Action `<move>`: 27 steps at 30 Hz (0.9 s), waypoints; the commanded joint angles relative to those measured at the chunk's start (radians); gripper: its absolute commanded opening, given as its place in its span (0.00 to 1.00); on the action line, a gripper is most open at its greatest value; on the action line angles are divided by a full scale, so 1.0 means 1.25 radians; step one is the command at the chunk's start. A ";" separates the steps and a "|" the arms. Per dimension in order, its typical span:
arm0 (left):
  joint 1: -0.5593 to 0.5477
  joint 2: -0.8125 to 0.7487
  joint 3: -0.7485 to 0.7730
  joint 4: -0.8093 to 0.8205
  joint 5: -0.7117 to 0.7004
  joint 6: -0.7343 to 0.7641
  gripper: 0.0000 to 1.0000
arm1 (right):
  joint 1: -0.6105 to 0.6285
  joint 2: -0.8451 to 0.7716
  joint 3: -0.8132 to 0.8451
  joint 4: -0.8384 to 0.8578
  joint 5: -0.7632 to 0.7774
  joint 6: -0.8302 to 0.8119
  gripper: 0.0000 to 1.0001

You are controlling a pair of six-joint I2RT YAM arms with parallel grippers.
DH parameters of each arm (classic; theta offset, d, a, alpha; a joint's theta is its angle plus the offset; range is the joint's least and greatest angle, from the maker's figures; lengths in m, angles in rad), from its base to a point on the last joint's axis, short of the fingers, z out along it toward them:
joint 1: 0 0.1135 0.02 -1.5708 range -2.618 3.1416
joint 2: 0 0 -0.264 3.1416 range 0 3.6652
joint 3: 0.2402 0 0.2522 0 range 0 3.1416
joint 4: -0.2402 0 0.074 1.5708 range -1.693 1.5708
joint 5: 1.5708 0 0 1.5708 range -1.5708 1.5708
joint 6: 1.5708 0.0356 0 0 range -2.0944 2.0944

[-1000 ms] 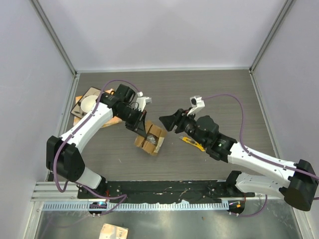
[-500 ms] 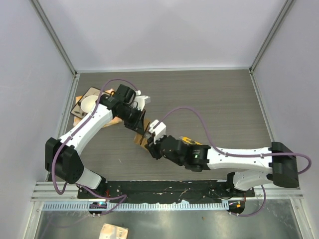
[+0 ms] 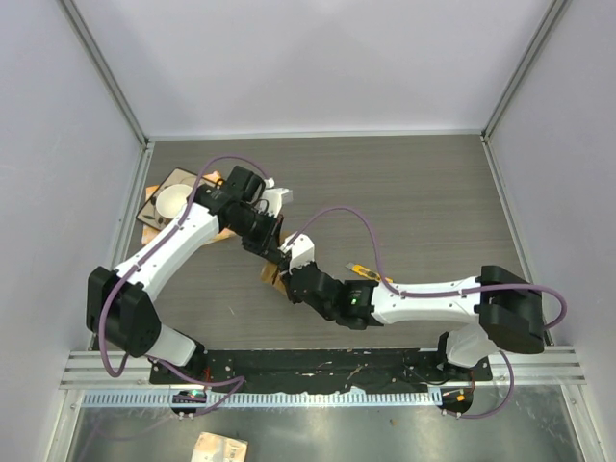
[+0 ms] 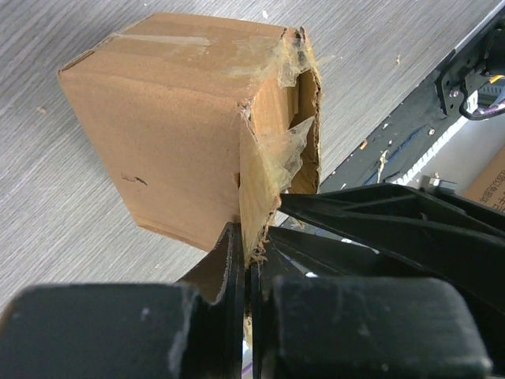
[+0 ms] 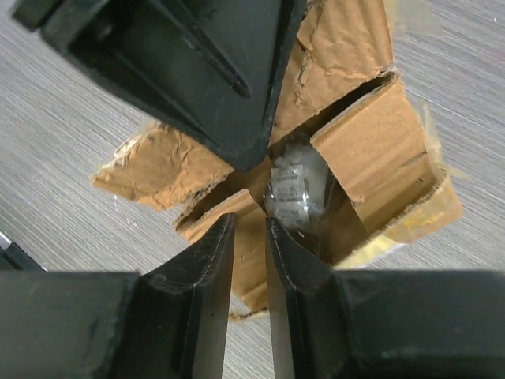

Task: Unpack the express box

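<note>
The express box point(image 4: 173, 118) is a small brown cardboard box with torn tape; it also shows in the right wrist view point(image 5: 371, 150) with its top flaps spread. A clear packet point(image 5: 293, 189) lies inside. In the top view only a corner of the box point(image 3: 270, 275) shows beneath the arms. My left gripper point(image 4: 251, 245) is shut on one upright flap; it also shows in the top view point(image 3: 271, 246) and the right wrist view point(image 5: 213, 71). My right gripper point(image 5: 250, 229) hovers over the box opening point(image 3: 287, 279), jaws a narrow gap apart, holding nothing.
A yellow utility knife point(image 3: 370, 278) lies partly under my right arm. A flat brown card with a white cup point(image 3: 169, 202) sits at the left wall. The black rail point(image 4: 442, 103) marks the near table edge.
My right arm swung left from the table's middle to right over the box, and its jaws narrowed. My left gripper kept hold of the flap, barely moving.
</note>
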 commanded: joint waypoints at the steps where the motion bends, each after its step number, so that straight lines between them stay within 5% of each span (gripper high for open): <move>1: -0.006 -0.045 -0.002 0.013 0.029 -0.008 0.00 | -0.015 0.016 0.005 0.111 0.029 0.099 0.30; 16: -0.007 -0.049 -0.001 0.000 0.110 -0.031 0.00 | -0.100 0.025 -0.016 0.044 0.113 0.301 0.54; 27: -0.007 -0.033 0.011 -0.003 0.233 -0.037 0.00 | -0.097 0.055 -0.087 0.362 0.084 0.264 0.72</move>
